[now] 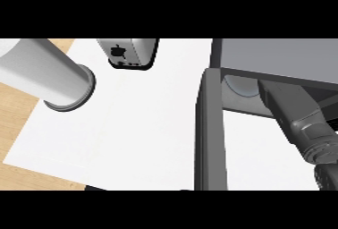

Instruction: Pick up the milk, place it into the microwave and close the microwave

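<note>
**Arm across the microwave, milk unseen**

A pale cylinder stands on the counter, at the far left. The right forearm [293,118] crosses the open microwave [277,56]. You cannot tell the state of its hand [328,176], a black sliver. No milk shows. Swinging the door [210,134] now could strike that arm. Count: one forearm, one microwave, one door, one toaster [128,51].

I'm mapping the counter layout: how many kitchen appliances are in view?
2. A toaster stands at the top centre of the counter; a microwave sits at the right, its door swung open. More may lie beyond the view's edges.
</note>
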Tool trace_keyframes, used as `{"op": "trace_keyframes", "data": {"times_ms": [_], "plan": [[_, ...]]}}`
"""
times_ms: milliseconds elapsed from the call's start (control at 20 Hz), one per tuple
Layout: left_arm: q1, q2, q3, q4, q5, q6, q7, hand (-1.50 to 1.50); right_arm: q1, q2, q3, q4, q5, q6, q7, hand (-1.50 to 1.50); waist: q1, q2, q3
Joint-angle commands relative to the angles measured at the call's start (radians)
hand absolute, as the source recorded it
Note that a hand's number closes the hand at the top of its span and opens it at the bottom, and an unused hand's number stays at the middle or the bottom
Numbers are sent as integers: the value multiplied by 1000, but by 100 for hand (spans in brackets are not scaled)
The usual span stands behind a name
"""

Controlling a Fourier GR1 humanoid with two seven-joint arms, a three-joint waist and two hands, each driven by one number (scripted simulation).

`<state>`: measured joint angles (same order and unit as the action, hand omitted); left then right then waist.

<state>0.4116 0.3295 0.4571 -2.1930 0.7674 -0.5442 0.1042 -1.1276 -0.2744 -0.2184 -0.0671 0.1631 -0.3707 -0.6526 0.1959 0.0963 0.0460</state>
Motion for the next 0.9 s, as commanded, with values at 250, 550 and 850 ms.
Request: {"op": "trace_keyframes", "data": {"times_ms": [250, 550, 850], "plan": [[17, -31, -36, 23, -36, -15, 4, -150, -101, 54, -24, -21, -20, -105, 49, -150, -17, -39, -44], [24, -78, -89, 40, -102, -32, -7, -150, -97, 25, 0, 1, 8, -70, 51, -150, -57, -48, -45], [19, -118, -148, 53, -156, -78, -33, -150, -27, 38, -15, 0, -10, 33, -5, -150, -101, -56, -44]]}}
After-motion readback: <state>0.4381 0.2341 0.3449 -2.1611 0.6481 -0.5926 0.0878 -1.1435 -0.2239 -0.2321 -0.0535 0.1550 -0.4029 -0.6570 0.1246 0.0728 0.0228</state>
